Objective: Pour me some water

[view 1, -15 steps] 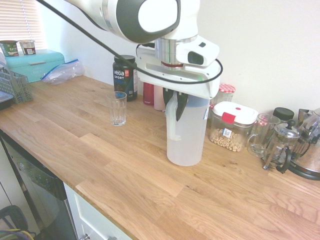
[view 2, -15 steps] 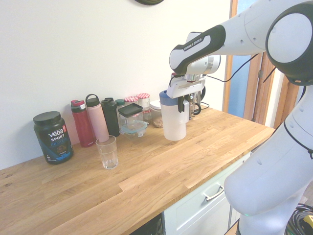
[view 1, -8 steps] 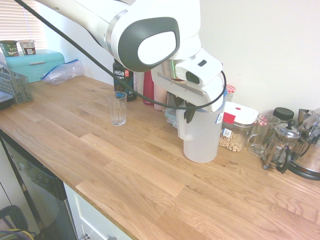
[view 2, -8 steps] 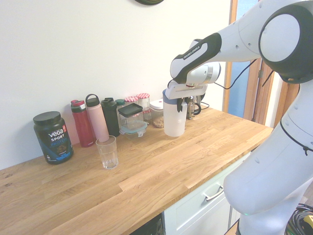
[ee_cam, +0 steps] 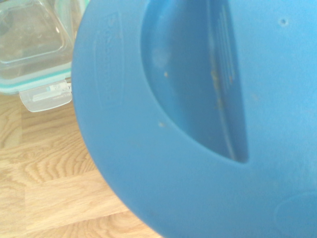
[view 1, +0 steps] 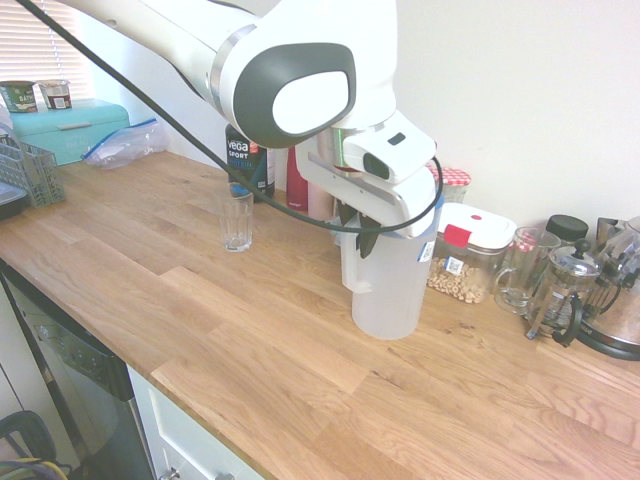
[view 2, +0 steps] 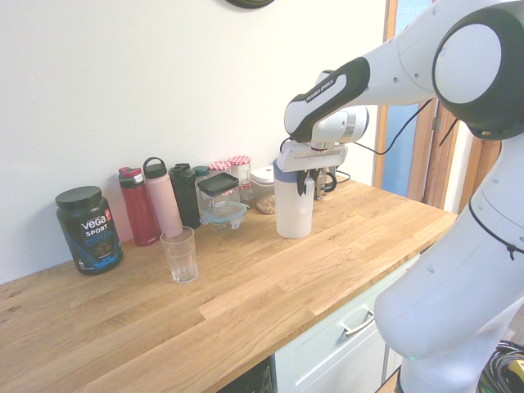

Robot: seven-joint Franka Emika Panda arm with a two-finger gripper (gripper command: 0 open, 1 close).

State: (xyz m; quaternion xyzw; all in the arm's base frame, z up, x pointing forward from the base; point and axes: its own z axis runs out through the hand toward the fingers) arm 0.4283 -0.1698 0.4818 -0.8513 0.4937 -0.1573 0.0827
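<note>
The pitcher (view 1: 388,285), tall, frosted and translucent with a smooth blue lid (ee_cam: 198,124), is stood upright on the wooden counter (view 1: 250,350) near its back edge. Its water cannot be discerned. The gripper (view 1: 362,228) is clamped on the pitcher's handle. A ribbed clear glass (view 1: 237,217) is stood well apart.

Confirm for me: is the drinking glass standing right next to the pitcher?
No. The drinking glass stands well apart from the pitcher, nearer the black tub.
</note>
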